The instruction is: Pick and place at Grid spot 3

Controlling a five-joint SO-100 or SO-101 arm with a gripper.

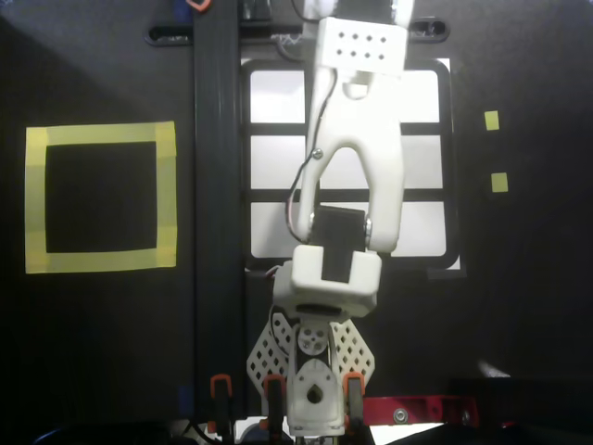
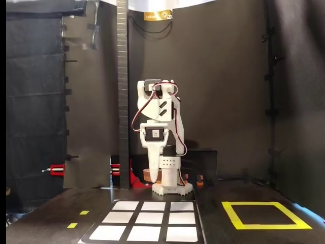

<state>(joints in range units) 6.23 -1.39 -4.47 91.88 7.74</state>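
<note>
In the fixed view my gripper points straight down in front of the arm's base, shut on a small brown block. It hangs well above the table, over the backlit 3x3 grid. From overhead the white arm stretches up over the grid's middle column, and the wrist covers the fingers and the block. Grid spot 3 is the top-right white cell in the overhead view, partly showing beside the wrist. In the fixed view it is the front-left cell, bare.
A yellow tape square lies left of the grid overhead, and on the right in the fixed view. A flat black bar lies between it and the grid. Two small yellow marks sit beside the grid. Clamps flank the base.
</note>
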